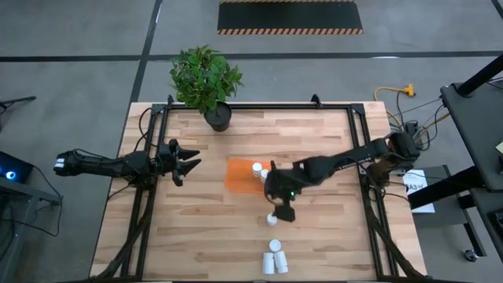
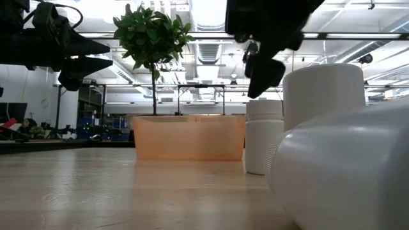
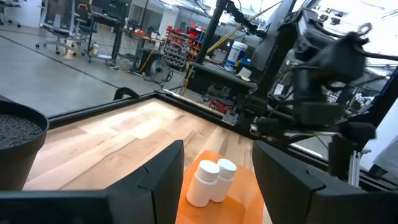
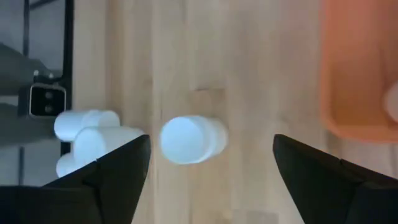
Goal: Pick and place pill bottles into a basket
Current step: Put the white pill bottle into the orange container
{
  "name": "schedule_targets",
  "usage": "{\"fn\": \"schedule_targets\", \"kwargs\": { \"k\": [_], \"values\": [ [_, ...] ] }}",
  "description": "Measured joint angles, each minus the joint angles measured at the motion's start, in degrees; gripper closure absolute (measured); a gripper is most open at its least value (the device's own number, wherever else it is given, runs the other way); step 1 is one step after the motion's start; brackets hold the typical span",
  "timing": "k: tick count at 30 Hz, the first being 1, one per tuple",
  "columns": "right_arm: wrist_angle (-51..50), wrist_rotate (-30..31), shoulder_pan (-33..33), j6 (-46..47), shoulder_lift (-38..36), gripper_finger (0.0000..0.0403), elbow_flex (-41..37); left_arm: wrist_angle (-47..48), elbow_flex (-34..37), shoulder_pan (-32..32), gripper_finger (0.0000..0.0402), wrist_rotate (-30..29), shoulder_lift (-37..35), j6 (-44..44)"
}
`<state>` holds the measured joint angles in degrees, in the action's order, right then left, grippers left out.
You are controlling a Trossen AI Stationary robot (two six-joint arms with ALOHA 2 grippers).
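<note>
Right gripper (image 1: 281, 209) hangs over the wood just on the front side of the basket (image 1: 238, 174), fingers spread wide with nothing between them. In the right wrist view its own two fingers frame a lone upright bottle (image 4: 189, 139) straight below. That reads as the approach to a pick. To do it well: drop straight down, keep the cap centred between the fingers, close around the body rather than the cap, and lift clear before swinging back, so the basket wall isn't clipped.

Left gripper (image 1: 186, 162) waits off the basket's left side, above the table, jaws partly apart and empty.

Count, taking the basket as the mark: two bottles inside it (image 3: 210, 179), standing together near its right end. One standing alone (image 1: 272, 221) just in front of it, under the right gripper. A tight cluster (image 1: 274, 258) farther out toward the front edge, three by the look of the right wrist view. That makes six, with four left to move by my reckoning. One basket. One potted plant (image 1: 207, 79) behind it at the back edge.
</note>
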<state>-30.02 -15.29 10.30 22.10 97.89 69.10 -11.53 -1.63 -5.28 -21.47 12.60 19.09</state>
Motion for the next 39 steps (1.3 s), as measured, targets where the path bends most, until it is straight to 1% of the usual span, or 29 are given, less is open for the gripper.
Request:
{"fn": "schedule_targets", "kwargs": {
  "k": [2,7,9,13,17,20,28,36,39],
  "values": [
    [-0.01,2.59,2.53,-0.77,0.0,0.0069,0.02,0.02,0.0,0.02,0.0228,0.0,0.0,0.0],
    [0.02,11.89,8.09,-3.05,0.0,0.0069,0.02,0.01,0.0,0.01,0.0228,0.0,0.0,0.0],
    [0.12,13.74,9.38,-2.9,0.11,0.0073,0.02,0.0,0.0,0.02,0.0228,0.0,0.0,0.0],
    [0.26,14.01,10.44,-2.81,0.39,0.0076,-0.07,0.02,0.0,0.02,0.0228,0.0,0.0,0.0],
    [1.16,14.13,10.43,-3.27,0.42,0.0076,-0.44,0.02,0.0,0.0,0.0228,0.0,0.0,0.0],
    [2.04,15.49,10.32,-4.6,0.42,0.0076,-1.1,0.02,0.0,0.02,0.0228,0.0,0.02,0.0],
    [5.09,15.54,10.06,-5.93,0.7,0.0076,-2.48,0.02,0.0,0.0,0.0228,0.0,0.0,0.0],
    [7.72,13.96,10.06,-7.27,5.42,0.0076,-1.9,0.0,0.0,0.01,0.0228,0.0,0.02,0.0],
    [7.78,13.95,10.06,-5.63,6.78,0.0076,-1.55,0.02,0.0,0.0,0.0228,0.0,0.0,0.0]
  ]
}}
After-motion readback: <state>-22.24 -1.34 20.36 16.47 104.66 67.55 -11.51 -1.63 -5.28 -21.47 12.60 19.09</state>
